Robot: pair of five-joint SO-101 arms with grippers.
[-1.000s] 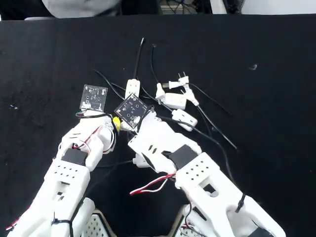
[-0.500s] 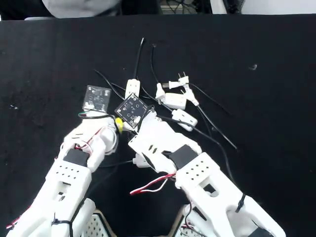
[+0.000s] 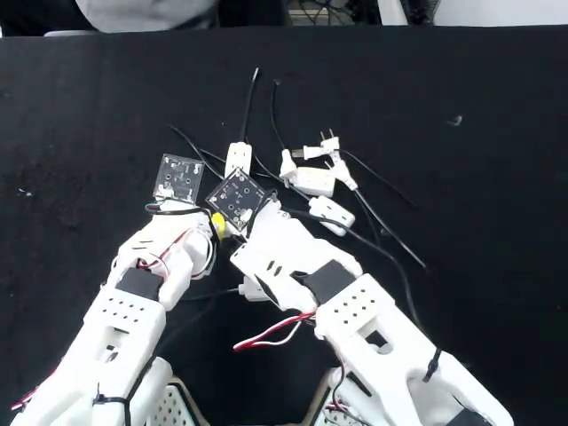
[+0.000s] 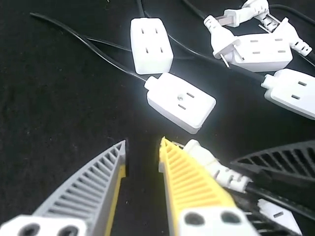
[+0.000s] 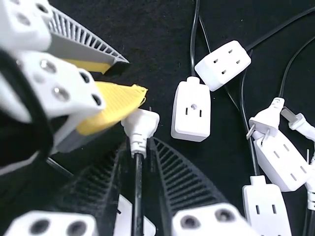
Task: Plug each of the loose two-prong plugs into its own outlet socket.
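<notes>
Your right gripper (image 5: 138, 147) pinches a plug (image 5: 140, 123) at its neck; plug sits near a socket (image 5: 192, 110), not touching; your left gripper (image 4: 142, 145) stands spread just beside the plug.

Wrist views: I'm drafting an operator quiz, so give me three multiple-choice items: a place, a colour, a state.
1. Where is the white plug in the right gripper? A in a socket; B beside the left gripper's yellow finger; C on a shelf.
2. What colour are the outlet sockets? A red; B blue; C white.
3. The left gripper is: A open, empty; B shut on a cable; C shut on a plug.
B: its head sits by the yellow tip. C: every block is white. A: bare table shows in its gap.
</notes>
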